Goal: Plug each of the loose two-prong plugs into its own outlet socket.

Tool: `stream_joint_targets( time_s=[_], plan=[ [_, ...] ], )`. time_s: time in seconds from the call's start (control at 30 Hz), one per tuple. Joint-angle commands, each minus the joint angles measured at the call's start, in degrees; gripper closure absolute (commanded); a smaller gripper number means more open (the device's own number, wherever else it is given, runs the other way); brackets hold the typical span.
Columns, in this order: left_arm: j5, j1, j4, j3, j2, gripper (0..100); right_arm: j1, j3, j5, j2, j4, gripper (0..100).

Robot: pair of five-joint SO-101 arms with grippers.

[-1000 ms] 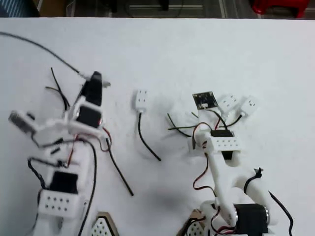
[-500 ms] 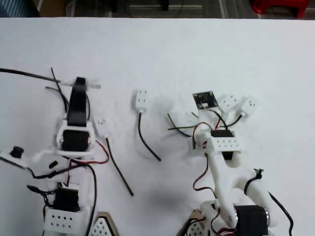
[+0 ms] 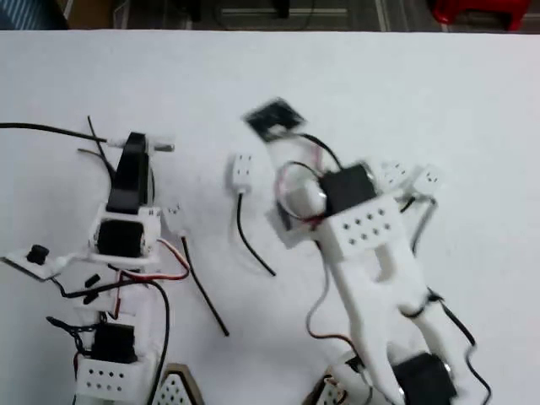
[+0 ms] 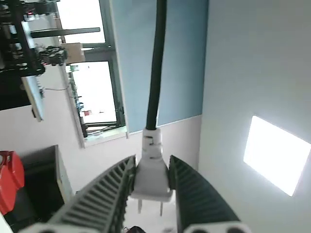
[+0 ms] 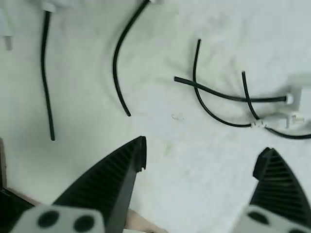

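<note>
L hand (image 4: pixel 151 167) clenched on white two-prong plug (image 4: pixel 151 180), prongs exposed, its black cord (image 4: pixel 154 63) running away from hand. Arm sits at left side of counter (image 3: pixel 380 76). R hand (image 5: pixel 203 151) released, fingers wide apart, above counter w/ loose black cords (image 5: pixel 119 58). White socket block (image 3: pixel 243 170) lies between arms, not held.

A red object (image 3: pixel 481 10) stands beyond the table (image 3: pixel 405 76).
</note>
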Motion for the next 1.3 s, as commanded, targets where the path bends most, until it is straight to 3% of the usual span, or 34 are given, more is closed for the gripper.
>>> stream_joint_targets(
  time_s=[0.0,0.2,0.43,0.77,1.07,1.27],
  plan=[
    [0.4,0.9,1.5,-0.2,-0.7,98,-3.6,-17.6,0.4,10.0,3.9,71.4],
    [0.4,1.3,4.0,-0.2,-0.6,98,-7.3,-31.7,0.4,19.2,3.9,85.4],
    [0.4,1.2,4.0,-0.2,-0.6,98,-15.6,-43.4,0.5,26.1,3.9,86.5],
    [0.2,2.8,5.3,-0.2,-0.6,98,-14.1,-62.3,3.6,38.2,3.9,86.5],
    [0.1,10.8,10.2,-0.2,-0.6,98,-11.6,-78.2,3.7,50.0,3.5,86.5],
    [0.1,13.1,11.8,-0.2,-0.6,98,-10.9,-81.4,3.7,52.3,3.5,86.5]
  ],
)
